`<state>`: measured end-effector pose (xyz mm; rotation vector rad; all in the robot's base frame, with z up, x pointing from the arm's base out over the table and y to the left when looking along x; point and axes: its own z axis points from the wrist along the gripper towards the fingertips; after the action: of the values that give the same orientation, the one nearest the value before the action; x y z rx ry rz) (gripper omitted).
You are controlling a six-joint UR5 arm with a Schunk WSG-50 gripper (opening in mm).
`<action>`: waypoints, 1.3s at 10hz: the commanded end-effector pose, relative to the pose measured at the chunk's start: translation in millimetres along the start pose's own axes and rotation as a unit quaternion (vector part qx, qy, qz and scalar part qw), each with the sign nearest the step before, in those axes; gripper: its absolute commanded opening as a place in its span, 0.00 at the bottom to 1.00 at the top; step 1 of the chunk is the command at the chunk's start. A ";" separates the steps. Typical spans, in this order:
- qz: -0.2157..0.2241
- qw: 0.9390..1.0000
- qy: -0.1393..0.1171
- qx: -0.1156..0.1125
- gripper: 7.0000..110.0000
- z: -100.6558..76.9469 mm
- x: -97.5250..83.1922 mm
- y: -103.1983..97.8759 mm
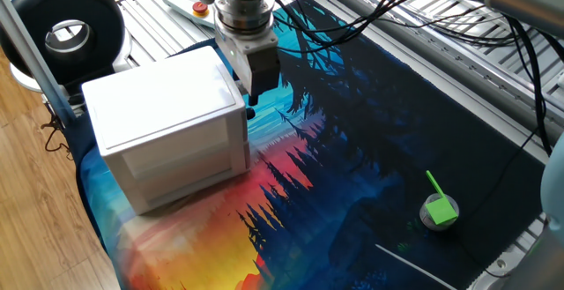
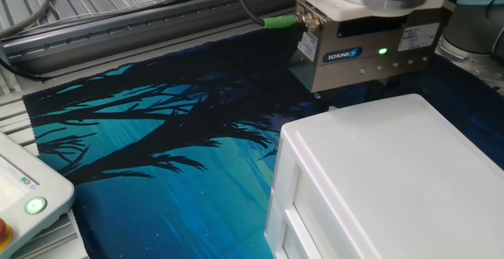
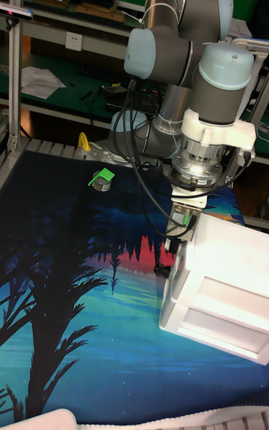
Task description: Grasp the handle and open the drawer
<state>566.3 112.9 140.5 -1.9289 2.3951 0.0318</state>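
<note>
The white plastic box cabinet (image 1: 167, 122) stands on the cloth-covered surface (image 1: 370, 175), a mat printed with dark tree shapes over blue, red and orange. Its white rectangular drawer (image 3: 178, 273) sits on the side that faces the arm; in the tall fixed view its front shows as a narrow white face with seams, flush with the cabinet body and shut, so nothing of what it holds can be seen. The side panels seen in one fixed view are closed as well. The handle, a small round black knob, sticks out from the drawer front, below the claw. The silver-bodied two-finger claw (image 1: 253, 96) hangs straight down from the grey and pale-blue jointed arm (image 3: 187, 49), right against the upper edge of the cabinet on the drawer side, its dark fingertips low beside the drawer front. Its metal body with a lit green lamp (image 2: 366, 46) rises just behind the cabinet top in the other fixed view. Whether the fingers are apart or clamped on the knob cannot be told. Farther off on the mat lies a small green block on a grey round base (image 1: 438, 209), well apart from the cabinet.
</note>
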 end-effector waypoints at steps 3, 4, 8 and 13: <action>0.001 1.000 -0.005 0.005 0.57 4.6 -1.1 -0.3; 0.000 1.000 -0.005 0.005 0.57 7.0 0.6 -0.1; 0.004 1.000 -0.006 0.006 0.57 8.4 0.5 1.0; 0.017 1.000 -0.015 0.002 0.36 9.6 -4.0 3.4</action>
<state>564.5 113.6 130.3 -1.9021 2.4002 0.0284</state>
